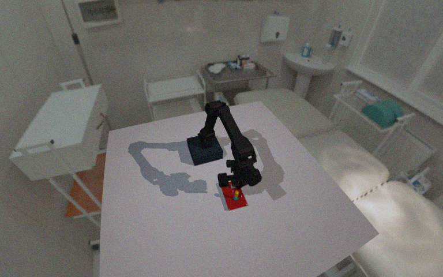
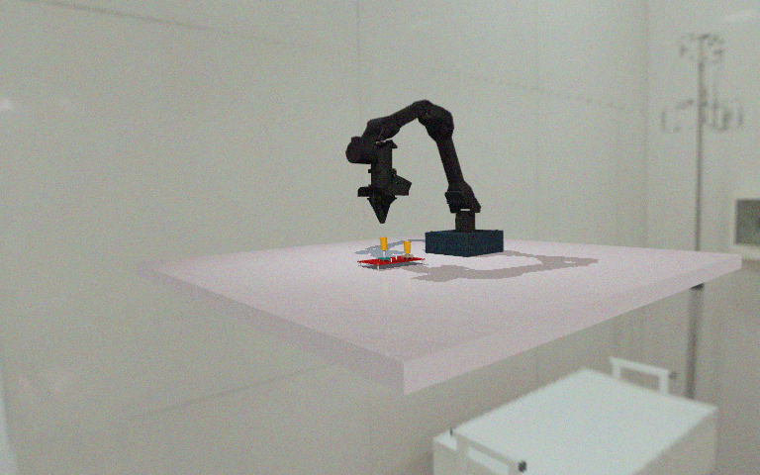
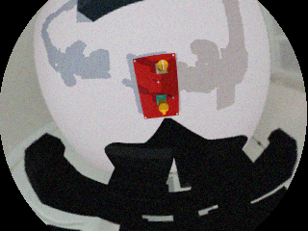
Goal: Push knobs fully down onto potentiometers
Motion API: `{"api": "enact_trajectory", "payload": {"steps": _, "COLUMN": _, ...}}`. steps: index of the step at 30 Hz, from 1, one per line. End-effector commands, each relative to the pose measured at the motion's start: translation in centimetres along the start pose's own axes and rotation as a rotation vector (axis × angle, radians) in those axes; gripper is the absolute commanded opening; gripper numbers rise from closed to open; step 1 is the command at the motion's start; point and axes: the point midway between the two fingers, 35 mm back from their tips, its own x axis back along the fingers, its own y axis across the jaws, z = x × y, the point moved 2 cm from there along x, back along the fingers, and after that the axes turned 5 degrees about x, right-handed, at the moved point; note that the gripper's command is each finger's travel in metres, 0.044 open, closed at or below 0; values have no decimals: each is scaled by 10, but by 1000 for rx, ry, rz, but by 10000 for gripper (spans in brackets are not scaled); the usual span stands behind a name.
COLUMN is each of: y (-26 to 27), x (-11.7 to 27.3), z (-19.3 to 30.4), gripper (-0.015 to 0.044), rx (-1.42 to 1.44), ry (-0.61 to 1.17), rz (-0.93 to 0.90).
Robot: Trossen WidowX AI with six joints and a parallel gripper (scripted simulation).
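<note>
The red circuit board point(image 1: 240, 205) point(image 2: 366, 261) point(image 3: 150, 107) stands on short legs. One yellow knob point(image 1: 236, 193) point(image 2: 383, 243) point(image 3: 164, 107) stands high over the teal potentiometer point(image 1: 235, 198) point(image 2: 383, 258) point(image 3: 161, 98), with bare shaft showing between them. The other yellow knob point(image 2: 407, 246) point(image 3: 163, 64) is nearer the arm's base, low over a greyish potentiometer point(image 2: 408, 255); whether they touch is too small to tell. My gripper point(image 2: 382, 222) point(image 3: 166, 120) is shut and empty. It hangs above the knob over the teal potentiometer, with a gap. In the top view its fingertips are hidden.
The arm's dark blue base block point(image 1: 205, 152) point(image 2: 463, 242) point(image 3: 103, 9) stands on the pale table point(image 1: 163, 235) point(image 2: 386, 308) beyond the board. Small upright parts stand on the board between the two potentiometers. The arm's shadows fall on the table on both sides of the board.
</note>
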Motion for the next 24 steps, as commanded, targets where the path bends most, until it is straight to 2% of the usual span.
{"api": "enact_trajectory", "payload": {"steps": 1, "y": 1, "x": -13, "z": -3, "gripper": 0, "rx": 8, "ry": -18, "rz": -6}}
{"api": "enact_trajectory", "payload": {"steps": 14, "y": 1, "x": -15, "z": -3, "gripper": 0, "rx": 8, "ry": -18, "rz": -6}}
{"api": "enact_trajectory", "payload": {"steps": 24, "y": 1, "x": -30, "z": -3, "gripper": 0, "rx": 8, "ry": -18, "rz": -6}}
